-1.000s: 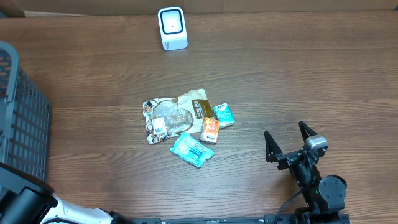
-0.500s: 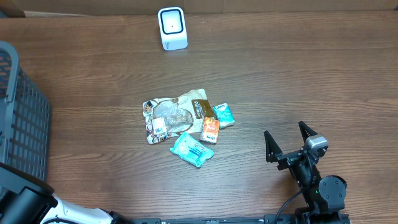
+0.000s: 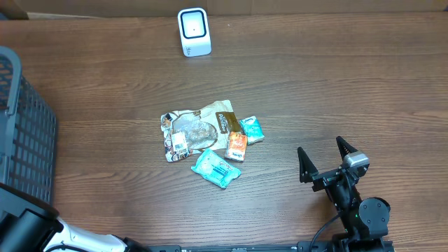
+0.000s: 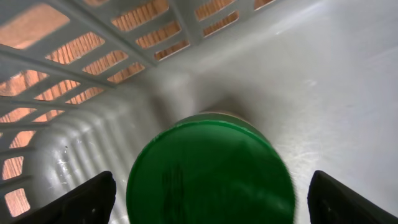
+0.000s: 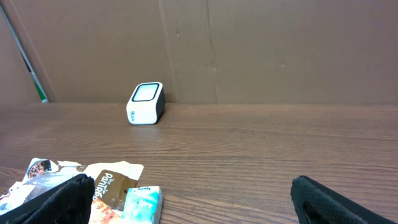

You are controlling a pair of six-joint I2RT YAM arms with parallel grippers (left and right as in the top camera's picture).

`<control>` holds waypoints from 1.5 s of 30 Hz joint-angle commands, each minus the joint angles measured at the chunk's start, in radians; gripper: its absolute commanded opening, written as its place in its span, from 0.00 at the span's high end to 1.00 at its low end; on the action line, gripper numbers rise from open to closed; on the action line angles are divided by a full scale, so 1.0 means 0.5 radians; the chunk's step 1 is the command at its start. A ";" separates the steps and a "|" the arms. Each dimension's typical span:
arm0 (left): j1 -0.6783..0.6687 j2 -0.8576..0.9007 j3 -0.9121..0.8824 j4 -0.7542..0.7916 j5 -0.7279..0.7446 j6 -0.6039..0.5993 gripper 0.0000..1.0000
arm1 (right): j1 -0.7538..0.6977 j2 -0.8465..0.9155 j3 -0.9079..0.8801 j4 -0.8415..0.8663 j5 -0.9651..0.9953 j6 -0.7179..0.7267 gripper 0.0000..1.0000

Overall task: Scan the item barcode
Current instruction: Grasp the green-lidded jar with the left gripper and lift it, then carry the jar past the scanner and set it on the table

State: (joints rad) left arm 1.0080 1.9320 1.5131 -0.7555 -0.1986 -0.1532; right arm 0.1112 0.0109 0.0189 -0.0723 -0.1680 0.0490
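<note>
Down in the basket (image 4: 93, 56), the left gripper (image 4: 211, 202) spreads its fingers wide either side of a green lid (image 4: 210, 168), not touching it.
The right gripper (image 3: 320, 147) gapes wide above the table (image 3: 350, 84); snack packets (image 3: 210, 136) lie at its middle, the scanner (image 3: 194, 31) at the far edge.

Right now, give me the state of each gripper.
Left gripper: open, jaws either side of the round green plastic lid in the grey basket, not gripping it.
Right gripper: open, empty.

The table (image 3: 336, 84) is showing dark, matt wood grain. The basket (image 4: 336, 74) is looking like smooth grey plastic, catching soft glare. The green lid (image 4: 211, 174) is reading smooth and plastic. The snack packets (image 3: 203, 133) are gleaming as crinkled film; the scanner (image 3: 194, 31) is shining white plastic.
</note>
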 commanded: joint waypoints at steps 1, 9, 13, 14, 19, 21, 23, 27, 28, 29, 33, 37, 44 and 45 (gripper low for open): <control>0.015 0.080 -0.014 0.004 -0.027 0.005 0.18 | -0.008 -0.016 -0.021 0.006 0.019 0.005 0.00; 0.010 0.104 -0.014 0.087 -0.020 0.005 0.27 | -0.008 -0.016 -0.021 0.006 0.019 0.005 0.00; 0.010 0.104 -0.014 0.093 0.008 0.005 0.48 | -0.008 -0.016 -0.021 0.006 0.019 0.005 0.00; 0.010 0.104 -0.013 0.092 0.040 0.005 0.50 | -0.008 -0.016 -0.021 0.006 0.019 0.005 0.00; 0.003 0.095 0.021 0.054 0.146 0.006 0.55 | -0.008 -0.016 -0.021 0.006 0.019 0.005 0.00; -0.003 0.092 0.076 -0.002 0.146 0.005 0.55 | -0.008 -0.016 -0.021 0.006 0.019 0.005 0.00; -0.015 0.078 0.154 -0.069 0.173 -0.011 0.56 | -0.008 -0.016 -0.021 0.006 0.019 0.005 0.00; -0.053 0.023 0.365 -0.213 0.296 -0.024 0.58 | -0.008 -0.016 -0.021 0.006 0.019 0.005 0.00; -0.067 0.003 0.444 -0.262 0.319 -0.024 0.58 | -0.008 -0.016 -0.021 0.006 0.019 0.005 0.00; -0.080 -0.017 0.513 -0.301 0.336 -0.024 0.58 | -0.008 -0.016 -0.021 0.006 0.019 0.005 0.00; -0.136 -0.127 0.806 -0.431 0.434 -0.089 0.58 | -0.008 -0.016 -0.021 0.006 0.019 0.005 0.00; -0.203 -0.280 1.073 -0.517 0.681 -0.107 0.57 | -0.008 -0.016 -0.021 0.006 0.019 0.005 0.00; -0.365 -0.616 1.319 -0.753 0.931 -0.105 0.51 | -0.008 -0.016 -0.021 0.006 0.019 0.005 0.00; -0.397 -0.673 1.319 -0.798 0.960 -0.104 0.52 | -0.008 -0.016 -0.021 0.006 0.019 0.005 0.00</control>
State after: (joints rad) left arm 0.8413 1.6840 2.1376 -1.1244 0.1902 -0.1879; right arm 0.1112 0.0109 0.0189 -0.0731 -0.1677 0.0490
